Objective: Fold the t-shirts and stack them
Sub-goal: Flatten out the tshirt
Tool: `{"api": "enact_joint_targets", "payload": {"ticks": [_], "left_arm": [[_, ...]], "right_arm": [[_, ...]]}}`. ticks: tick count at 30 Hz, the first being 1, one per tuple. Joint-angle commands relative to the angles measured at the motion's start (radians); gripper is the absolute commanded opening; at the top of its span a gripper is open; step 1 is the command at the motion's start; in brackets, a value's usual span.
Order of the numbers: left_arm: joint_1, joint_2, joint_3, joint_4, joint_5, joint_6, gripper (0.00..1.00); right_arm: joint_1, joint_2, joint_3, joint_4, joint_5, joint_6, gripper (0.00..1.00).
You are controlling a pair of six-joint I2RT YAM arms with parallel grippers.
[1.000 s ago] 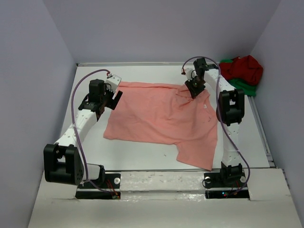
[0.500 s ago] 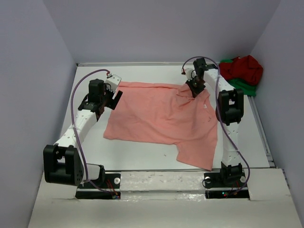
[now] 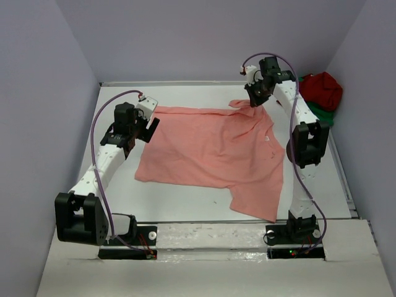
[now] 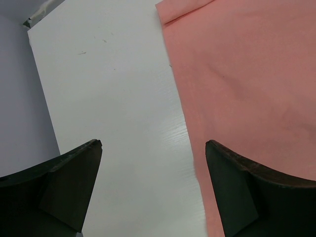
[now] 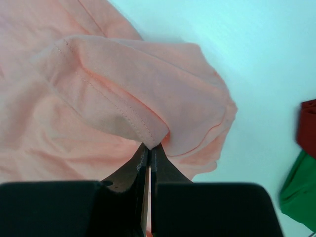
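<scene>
White table (image 3: 185, 210), salmon-pink shirt (image 3: 210, 148) spread flat, right hand (image 5: 149, 148) clamped on a hemmed fold of it, left hand (image 4: 153, 145) wide apart

both arms (image 3: 99, 168) have white links (image 3: 301, 185), black joints (image 3: 77, 213) and fingers (image 4: 69, 187), purple cables (image 3: 93, 131), perhaps tiny base lights (image 3: 289, 252).

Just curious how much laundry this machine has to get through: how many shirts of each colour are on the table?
Salmon-pink t-shirt: 1
Dark red t-shirt: 1
Green t-shirt: 1
Total: 3
</scene>
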Motion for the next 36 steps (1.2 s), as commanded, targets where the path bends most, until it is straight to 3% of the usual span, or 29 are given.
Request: {"api": "enact_joint_targets", "payload": {"ticks": [1, 11, 20, 26, 29, 36], "left_arm": [[0.01, -0.036, -0.001, 0.0, 0.014, -0.002, 0.99], [0.01, -0.038, -0.017, -0.005, 0.024, 0.002, 0.99], [0.013, -0.016, -0.017, -0.005, 0.011, 0.004, 0.99], [0.014, 0.004, -0.014, -0.003, 0.007, 0.005, 0.99], [0.016, 0.018, -0.009, -0.006, 0.008, 0.002, 0.99], [0.016, 0.015, -0.014, -0.008, 0.01, 0.002, 0.99]], "right_arm": [[0.007, -0.073, 0.041, 0.067, -0.013, 0.014, 0.0], [0.016, 0.043, 0.164, 0.108, -0.013, 0.006, 0.0], [0.026, 0.085, 0.152, 0.265, 0.07, -0.011, 0.0], [0.035, 0.116, 0.138, 0.406, 0.202, 0.012, 0.0], [0.035, 0.134, 0.118, 0.533, 0.349, 0.014, 0.0], [0.053, 0.235, 0.175, 0.597, 0.484, -0.043, 0.0]]}}
